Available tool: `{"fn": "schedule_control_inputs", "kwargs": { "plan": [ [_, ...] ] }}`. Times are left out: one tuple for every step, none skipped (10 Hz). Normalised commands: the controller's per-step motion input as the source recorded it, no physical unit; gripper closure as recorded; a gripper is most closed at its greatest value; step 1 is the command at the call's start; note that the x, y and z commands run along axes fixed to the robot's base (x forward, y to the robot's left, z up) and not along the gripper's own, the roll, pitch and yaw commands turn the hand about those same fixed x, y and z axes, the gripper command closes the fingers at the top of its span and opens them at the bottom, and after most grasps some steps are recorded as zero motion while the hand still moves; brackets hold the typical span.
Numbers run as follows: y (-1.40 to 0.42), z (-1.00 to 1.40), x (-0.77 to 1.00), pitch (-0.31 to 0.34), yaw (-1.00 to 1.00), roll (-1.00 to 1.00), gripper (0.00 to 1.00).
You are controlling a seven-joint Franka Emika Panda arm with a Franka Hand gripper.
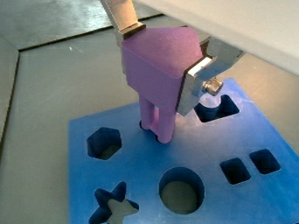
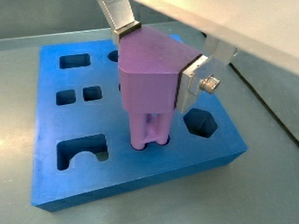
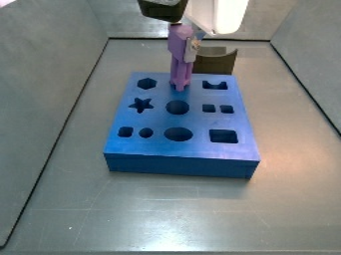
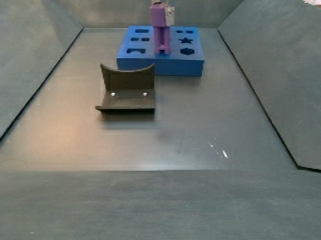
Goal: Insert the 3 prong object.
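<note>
The lilac-purple 3 prong object (image 1: pixel 160 74) hangs upright in my gripper (image 1: pixel 163 54), whose silver fingers (image 1: pixel 194 80) are shut on its wide head. Its prong tips reach the top face of the blue block (image 1: pixel 128 166) and look set into a hole there. It also shows in the second wrist view (image 2: pixel 152 83) with the prongs entering the blue block (image 2: pixel 70 179). In a side view the piece (image 3: pixel 178 55) stands on the block's (image 3: pixel 186 149) far part. From the opposite side view the piece (image 4: pixel 160 15) stands on the distant block (image 4: pixel 163 56).
The brown curved block (image 4: pixel 127 89) lies on the grey floor apart from the blue block; it shows behind the block in a side view (image 3: pixel 217 57). The blue block has star (image 1: pixel 112 206), hexagon (image 1: pixel 104 143), round (image 1: pixel 181 190) and square (image 1: pixel 236 170) holes. Grey walls surround the floor.
</note>
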Motion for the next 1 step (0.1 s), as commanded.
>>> {"fn": "schedule_control_inputs", "kwargs": {
  "plan": [
    [0.03,0.0,0.0,-0.003,0.0,0.0,1.0]
  ]
}}
